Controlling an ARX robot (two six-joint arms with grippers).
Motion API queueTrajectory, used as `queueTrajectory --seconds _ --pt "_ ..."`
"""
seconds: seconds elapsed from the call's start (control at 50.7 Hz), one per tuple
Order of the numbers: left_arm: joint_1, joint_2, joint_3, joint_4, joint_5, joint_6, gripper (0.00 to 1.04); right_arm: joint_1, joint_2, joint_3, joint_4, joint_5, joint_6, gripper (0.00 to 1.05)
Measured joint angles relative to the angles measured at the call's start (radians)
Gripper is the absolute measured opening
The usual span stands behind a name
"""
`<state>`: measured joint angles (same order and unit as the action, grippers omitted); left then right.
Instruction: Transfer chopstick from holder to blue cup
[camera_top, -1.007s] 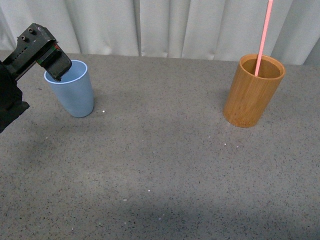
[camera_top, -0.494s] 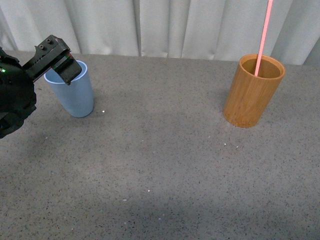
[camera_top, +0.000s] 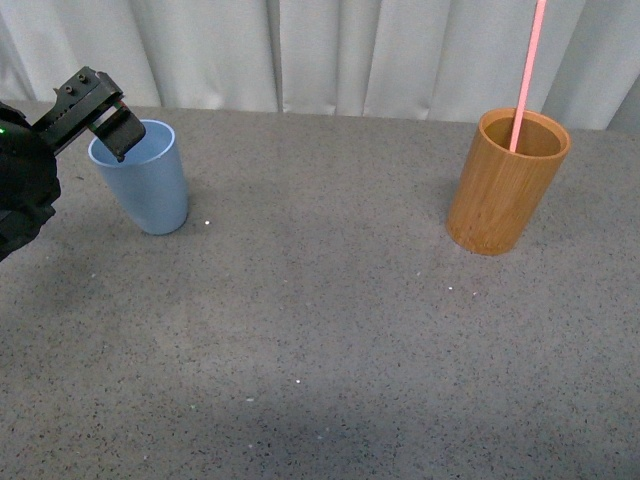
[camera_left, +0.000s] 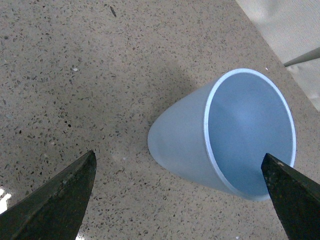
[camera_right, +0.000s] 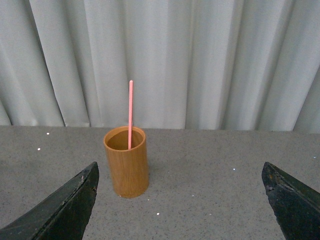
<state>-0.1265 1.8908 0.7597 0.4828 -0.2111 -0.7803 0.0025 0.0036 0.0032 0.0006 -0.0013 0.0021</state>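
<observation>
Grey speckled stone forms the table (camera_top: 330, 330), with a pale pleated curtain (camera_top: 330, 50) behind it. The bamboo-grain holder (camera_top: 500, 195) stands upright on the robot's right, well apart from the light-blue, tapering blue cup (camera_top: 150, 200) on its left.

The left gripper (camera_left: 178, 155) hangs just above the cup, its jaws spread wide to either side of the rim and touching nothing. The right gripper (camera_right: 180, 170) is equally wide open and empty, and looks at the holder from well back.

The grasp seems not yet begun. It will likely go best if the right arm closes in level, pinches the bare shaft well above the holder's rim, and lifts straight up until the lower tip clears. The left jaws could steady the light cup.

The chopstick (camera_top: 527, 70) stands in the holder, leaning slightly against the far inner wall. It is salmon-pink, thin and straight, and rises far above the rim.
</observation>
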Motion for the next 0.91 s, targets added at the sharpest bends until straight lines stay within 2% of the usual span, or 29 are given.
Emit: queueTrajectory --seconds 0.908 --pt "0.027 0.062 0.103 -0.066 -0.032 0.008 0.98 0.000 0.000 0.000 0.000 0.000 0.000 0.95"
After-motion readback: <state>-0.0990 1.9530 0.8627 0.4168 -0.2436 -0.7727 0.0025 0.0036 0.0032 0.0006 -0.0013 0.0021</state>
